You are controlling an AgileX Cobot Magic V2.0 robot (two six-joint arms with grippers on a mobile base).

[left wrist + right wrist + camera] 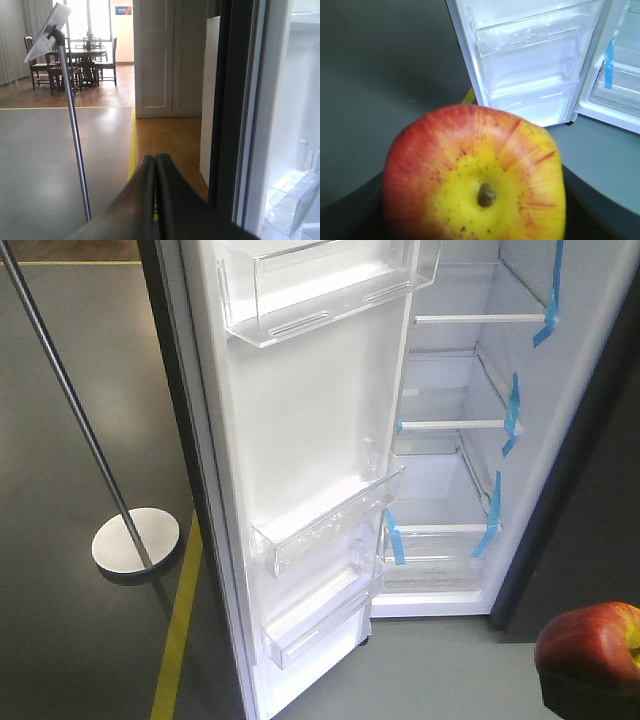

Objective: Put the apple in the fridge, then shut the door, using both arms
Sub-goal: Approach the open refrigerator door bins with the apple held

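The small round red apple with a yellow patch around its stem [475, 170] is closest to the cameras. It is in the air in front of the fridge, not inside it, low and towards the right side of the fridge opening in the front view. The right hand [476, 217] is grasping it: dark fingers [350, 215] show on both sides under the fruit, and the stem end faces the right wrist camera.

The left hand [155, 195] is clenched on nothing, with its two dark fingertips pressed flat together. It is to the left of the fridge, just beside the dark outer edge of the open door.

The tall narrow door [310, 420], white inside, stands wide open at the left of the fridge. It carries clear plastic shelf bins: one high [320, 290], one lower [325, 530] and one near the bottom [315, 625].

The tall dark grey fridge [455, 475] is white inside. Its glass shelves [460, 425] have blue tape strips [512, 410] at their front edges, and I see no food on them.

Further to the left of the fridge, a thin metal pole on a round flat base [135, 540] stands on the grey floor, near a yellow floor line [178, 630]. Its top holds a tilted flat panel [47, 32].

Far behind the fridge door there are white panelled room doors [170, 55] and a dark dining table with wooden chairs [85, 55].
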